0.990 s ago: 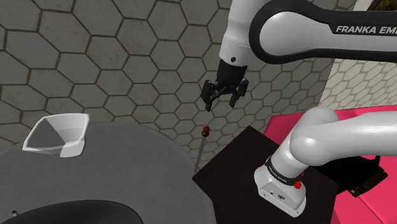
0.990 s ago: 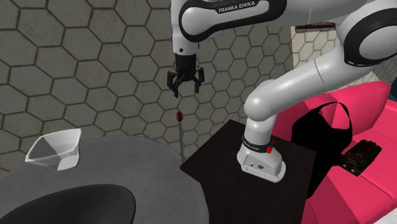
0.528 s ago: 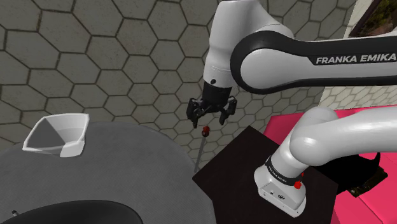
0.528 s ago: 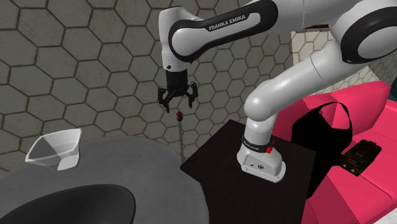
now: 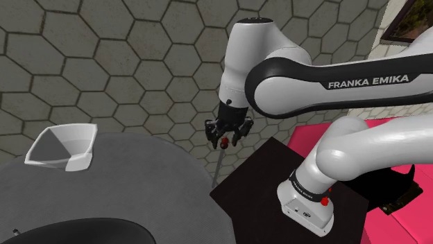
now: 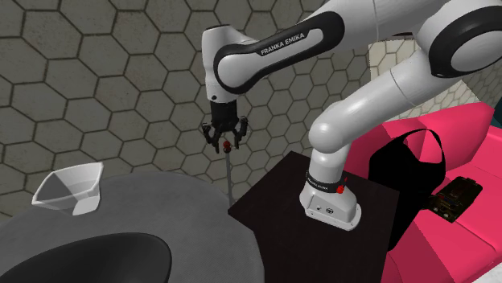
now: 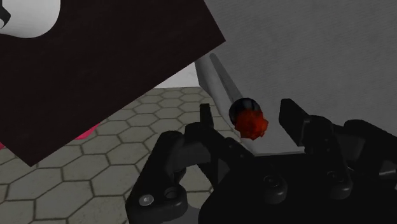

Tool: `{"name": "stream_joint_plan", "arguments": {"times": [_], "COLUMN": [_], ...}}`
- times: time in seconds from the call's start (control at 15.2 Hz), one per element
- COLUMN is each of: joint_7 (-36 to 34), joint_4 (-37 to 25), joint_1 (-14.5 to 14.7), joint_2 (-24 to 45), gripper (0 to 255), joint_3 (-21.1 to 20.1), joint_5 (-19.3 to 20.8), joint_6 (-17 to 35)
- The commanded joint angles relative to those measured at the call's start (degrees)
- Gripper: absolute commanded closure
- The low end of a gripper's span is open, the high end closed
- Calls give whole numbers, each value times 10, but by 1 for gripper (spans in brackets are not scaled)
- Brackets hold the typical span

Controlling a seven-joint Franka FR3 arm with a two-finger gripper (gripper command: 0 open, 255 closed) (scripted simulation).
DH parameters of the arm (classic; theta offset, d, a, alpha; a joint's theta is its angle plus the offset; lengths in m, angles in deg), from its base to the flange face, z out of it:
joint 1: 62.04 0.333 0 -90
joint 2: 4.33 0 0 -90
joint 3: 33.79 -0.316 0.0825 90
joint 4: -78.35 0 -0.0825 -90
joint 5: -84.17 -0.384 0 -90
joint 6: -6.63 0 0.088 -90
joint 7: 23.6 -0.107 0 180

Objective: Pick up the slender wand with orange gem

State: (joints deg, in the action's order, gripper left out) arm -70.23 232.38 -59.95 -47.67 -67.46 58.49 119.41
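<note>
Fingers (image 7: pixel 289 116) spread, one on each side of the red-orange gem (image 7: pixel 253 123). I see a gap on both sides, so there is no contact and nothing is gripped. The gem sits about level with the fingertips and roughly centred between them (the shoulder view agrees on height).

Below the gem, the wand (image 6: pixel 230 173) is a thin grey shaft. It stands close to upright and runs down into the slot between the rim of the round grey desk (image 5: pixel 146 170) and the dark stand (image 5: pixel 253 184). I cannot make out where its foot rests. A white bowl (image 5: pixel 62 147) sits well apart on the desk, toward the shoulder view's left, and is no factor.

Status: approach and alignment look done. Left to do: close on the wand, then lift it clear.

My read: the gem is rounded and the shaft thin, so a pinch on the gem alone may slip. Going slightly lower before closing seems safer.
</note>
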Motion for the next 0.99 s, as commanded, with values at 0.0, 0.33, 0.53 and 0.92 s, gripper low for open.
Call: {"name": "stream_joint_plan", "arguments": {"times": [0.0, 0.33, 0.53, 0.92], "joint_7": [0, 0, 0, -3], "joint_4": [1, 1, 1, -34], "joint_1": [0, 0, 0, -3], "joint_2": [0, 0, 1, -15], "gripper": [255, 255, 255, 255], "joint_3": [0, 0, -1, 18], "joint_5": [0, 0, -1, 15], "joint_6": [2, 2, 2, -49]}}
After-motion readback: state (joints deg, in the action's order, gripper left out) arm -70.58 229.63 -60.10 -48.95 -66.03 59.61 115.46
